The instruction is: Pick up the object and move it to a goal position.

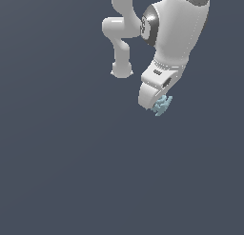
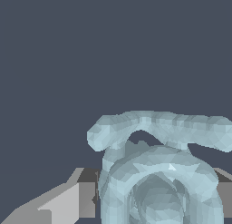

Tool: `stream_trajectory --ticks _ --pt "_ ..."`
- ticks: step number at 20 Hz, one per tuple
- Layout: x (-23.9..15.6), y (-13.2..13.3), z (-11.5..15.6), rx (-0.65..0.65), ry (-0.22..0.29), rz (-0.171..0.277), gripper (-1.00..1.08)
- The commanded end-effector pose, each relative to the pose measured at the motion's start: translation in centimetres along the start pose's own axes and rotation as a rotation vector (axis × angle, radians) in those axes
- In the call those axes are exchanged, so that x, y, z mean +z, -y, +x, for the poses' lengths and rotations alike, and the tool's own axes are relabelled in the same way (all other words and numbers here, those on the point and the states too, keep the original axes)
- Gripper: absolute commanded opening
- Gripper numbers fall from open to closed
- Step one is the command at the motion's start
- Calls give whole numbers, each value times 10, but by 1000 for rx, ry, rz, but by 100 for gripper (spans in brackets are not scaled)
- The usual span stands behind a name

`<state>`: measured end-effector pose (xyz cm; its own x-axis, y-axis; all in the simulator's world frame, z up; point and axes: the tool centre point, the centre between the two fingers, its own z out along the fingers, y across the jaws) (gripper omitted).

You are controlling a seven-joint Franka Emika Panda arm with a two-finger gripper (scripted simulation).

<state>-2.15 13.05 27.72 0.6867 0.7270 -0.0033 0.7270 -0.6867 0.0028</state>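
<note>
The object is a tiny pale light-blue knobby piece sticking out from under the white hand of the arm in the exterior view. My gripper is shut on it, and the fingers themselves are mostly hidden by the hand. In the wrist view the object sits low in the frame close to the camera, showing a ringed round centre and a curved lobe arching over it, with a grey finger pressed against its side.
The white arm comes down from the top of the exterior view, with a curved link behind it. A plain dark grey-blue surface lies all around.
</note>
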Motion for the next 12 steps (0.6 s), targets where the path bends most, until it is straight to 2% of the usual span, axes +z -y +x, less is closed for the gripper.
stream_trajectory --ticks 1,12 --pt "-25 20 0 0 0 0 -100" --pt "-135 101 5 -1 -1 1 -100"
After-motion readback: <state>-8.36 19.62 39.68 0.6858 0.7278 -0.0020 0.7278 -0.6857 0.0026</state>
